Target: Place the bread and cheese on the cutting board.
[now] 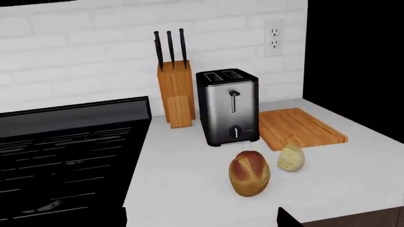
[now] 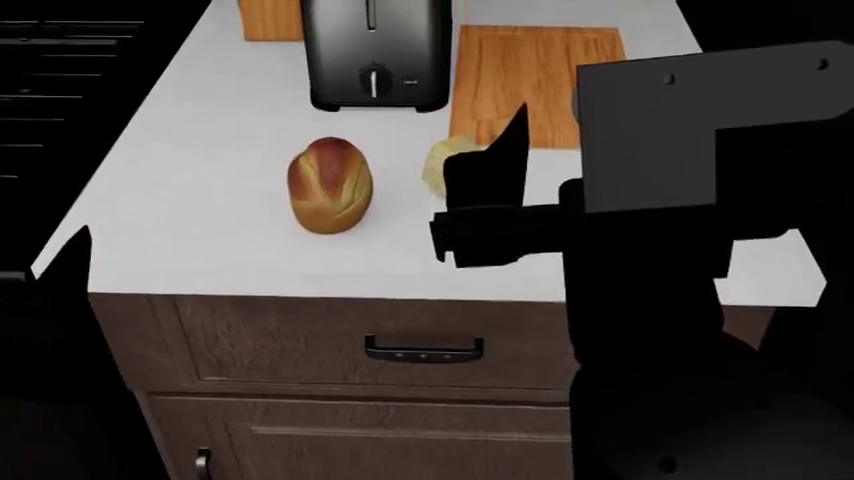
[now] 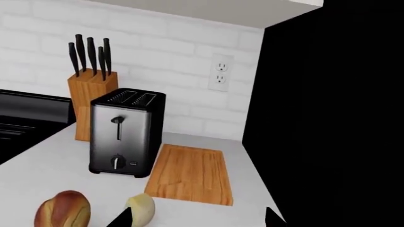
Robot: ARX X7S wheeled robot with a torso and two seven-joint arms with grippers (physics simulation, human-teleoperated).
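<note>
Right now your bread (image 2: 330, 185) and cheese (image 2: 449, 165) both lie on the white counter (image 2: 200, 200), near each other, in front of the toaster (image 2: 375, 52). The cutting board (image 2: 534, 70) sits bare beside the toaster. Your right gripper (image 2: 501, 165) hovers by the cheese, holding nothing; its opening can't be judged. The left gripper barely shows.

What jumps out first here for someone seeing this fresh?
The right arm, a dark bulk filling the head view's right side, its gripper just in front of the cheese. Next, the bread lying beside the cheese on the white counter, both off the cutting board. Behind them stands a shiny toaster, with a knife block by the brick wall.
</note>
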